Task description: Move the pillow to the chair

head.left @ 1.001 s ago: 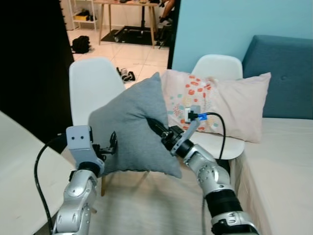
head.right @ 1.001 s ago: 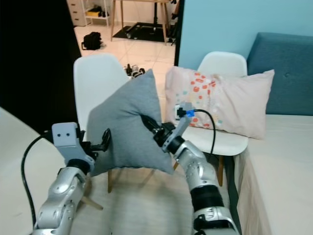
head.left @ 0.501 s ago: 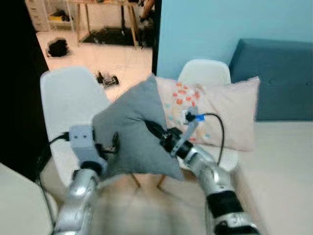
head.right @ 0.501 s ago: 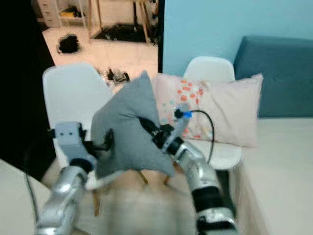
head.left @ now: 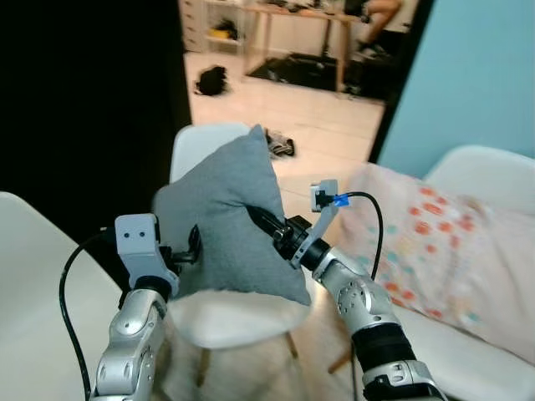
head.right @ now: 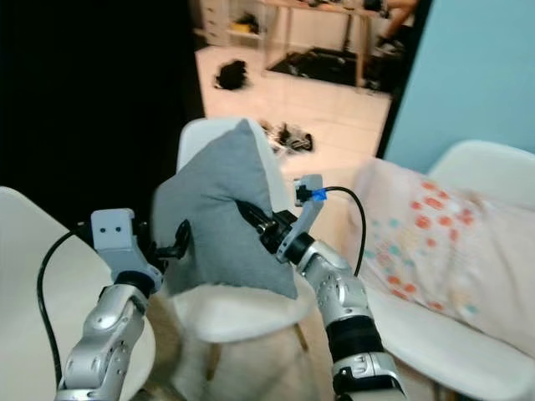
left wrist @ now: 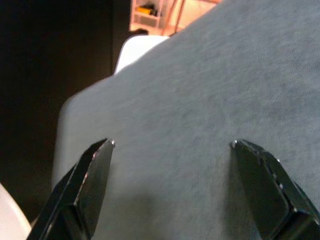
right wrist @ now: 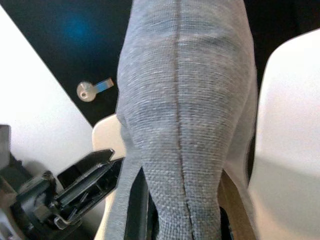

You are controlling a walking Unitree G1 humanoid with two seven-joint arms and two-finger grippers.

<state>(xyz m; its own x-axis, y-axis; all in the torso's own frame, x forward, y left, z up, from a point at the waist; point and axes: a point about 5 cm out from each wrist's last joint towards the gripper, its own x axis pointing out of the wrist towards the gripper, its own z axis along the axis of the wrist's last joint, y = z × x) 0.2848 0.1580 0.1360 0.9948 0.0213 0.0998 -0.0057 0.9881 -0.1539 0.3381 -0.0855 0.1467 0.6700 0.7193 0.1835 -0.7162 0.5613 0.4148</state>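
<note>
Pillow (head.left: 224,221), grey, is held in the air just above the seat of a white chair (head.left: 238,317). Right tool (head.left: 259,219) is clamped on the pillow's edge. Left tool (left wrist: 172,150) presses its spread fingers against the pillow's other side. A floral cushion (head.left: 435,251) lies right of the chair.

Bright doorway glowing beyond a dark wall on the left.
Daylight is washing over pale floor tiles (head.left: 309,104), where a wooden table (head.left: 305,12) and a black bag (head.left: 211,80) are sitting; a light blue wall (head.left: 476,75) is rising on the right, with a floral cushion (head.left: 435,251) resting across a white seat (head.left: 481,163).
</note>
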